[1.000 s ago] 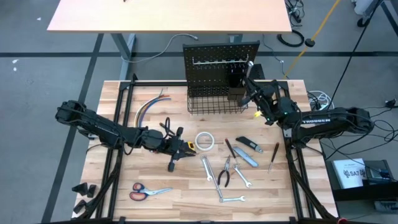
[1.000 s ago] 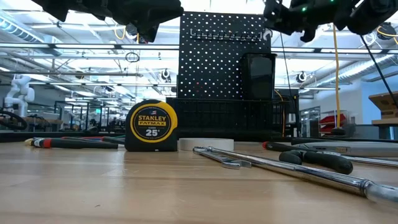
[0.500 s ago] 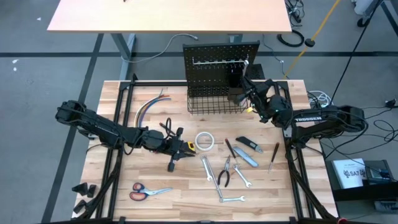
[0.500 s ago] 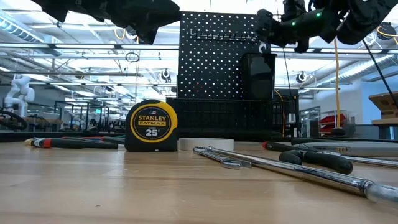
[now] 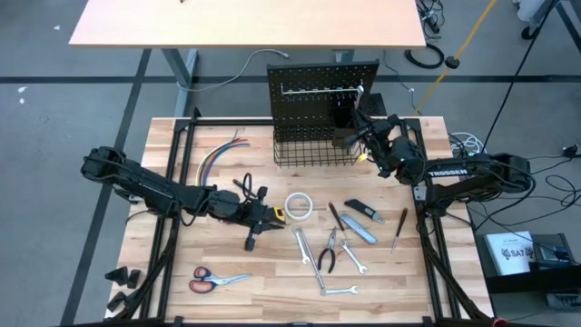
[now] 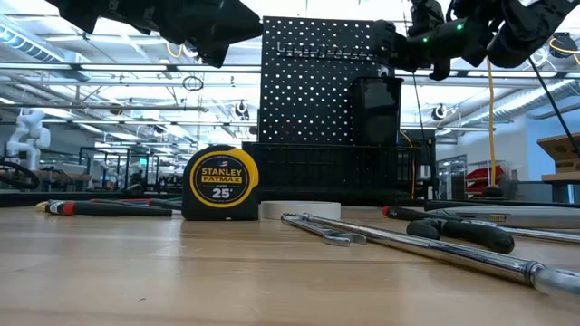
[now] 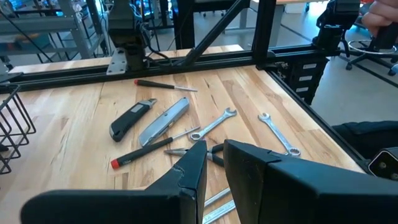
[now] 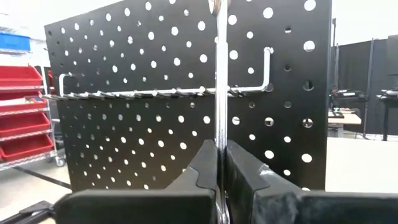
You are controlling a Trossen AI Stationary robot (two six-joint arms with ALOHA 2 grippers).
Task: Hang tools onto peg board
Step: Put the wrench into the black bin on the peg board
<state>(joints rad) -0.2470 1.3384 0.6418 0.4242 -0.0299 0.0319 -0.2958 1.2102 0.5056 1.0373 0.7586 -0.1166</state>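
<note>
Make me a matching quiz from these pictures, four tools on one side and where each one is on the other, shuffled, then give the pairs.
Things:
1. wrench
2. tape measure
3. scissors
4. roll of tape

Places:
A. flat on the table, between the left gripper and the pliers
B. near the table's front left corner
C. upright in the right gripper, at the peg board
D. standing on the table, under the left gripper

Pairs: 1-C, 2-D, 3-B, 4-A
</note>
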